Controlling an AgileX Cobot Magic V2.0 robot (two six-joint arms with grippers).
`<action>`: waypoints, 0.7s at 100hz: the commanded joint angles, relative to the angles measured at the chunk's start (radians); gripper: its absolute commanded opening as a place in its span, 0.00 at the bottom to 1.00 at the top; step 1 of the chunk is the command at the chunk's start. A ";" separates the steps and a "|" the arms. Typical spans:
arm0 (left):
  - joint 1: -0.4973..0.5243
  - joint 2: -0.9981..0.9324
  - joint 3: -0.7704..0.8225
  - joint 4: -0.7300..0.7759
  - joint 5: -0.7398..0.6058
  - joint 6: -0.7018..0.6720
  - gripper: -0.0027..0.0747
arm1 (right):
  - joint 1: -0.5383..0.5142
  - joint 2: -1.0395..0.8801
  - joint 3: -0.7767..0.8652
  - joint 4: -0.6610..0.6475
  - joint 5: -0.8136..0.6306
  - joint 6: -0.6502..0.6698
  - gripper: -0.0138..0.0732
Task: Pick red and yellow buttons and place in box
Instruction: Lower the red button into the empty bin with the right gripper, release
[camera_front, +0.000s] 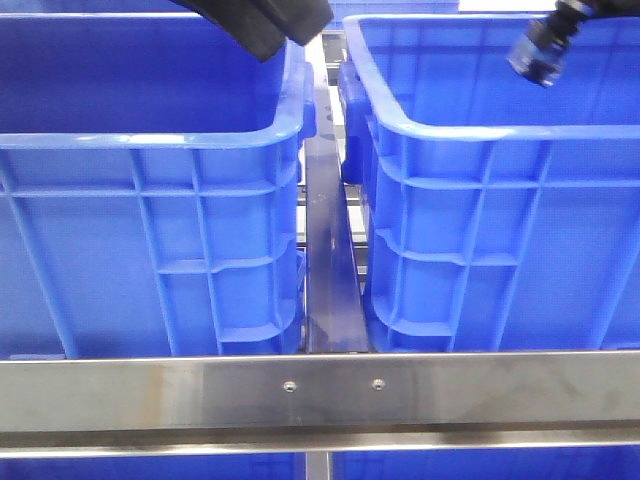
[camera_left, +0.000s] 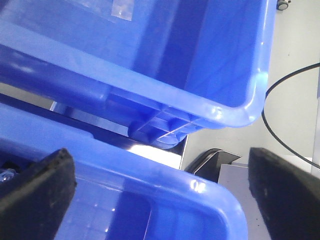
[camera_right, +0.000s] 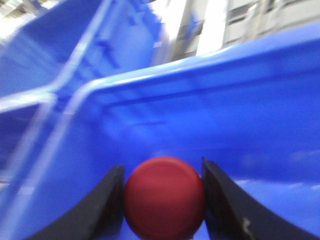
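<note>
Shiny metal bars run across the bottom of the front view, and we see two big blue crates behind them. Our left crate fills the left side, our right crate the right side. Our right fingers squeeze the red button over blue plastic. Our left fingers are spread wide apart, holding nothing, above a crate rim. We cannot see the yellow button.

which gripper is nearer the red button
Right. The right gripper is shut on the red button, one finger on each side of it, over a blue crate. The left gripper is open and empty above the two crates' rims, with no button in its view.
</note>
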 joint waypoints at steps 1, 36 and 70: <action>-0.006 -0.052 -0.030 -0.057 -0.011 -0.001 0.89 | 0.031 -0.034 -0.036 0.057 -0.092 -0.128 0.34; -0.006 -0.052 -0.030 -0.057 -0.013 -0.001 0.89 | 0.090 0.117 -0.140 0.058 -0.201 -0.250 0.34; -0.006 -0.052 -0.030 -0.057 -0.018 -0.001 0.89 | 0.090 0.276 -0.235 0.058 -0.199 -0.250 0.34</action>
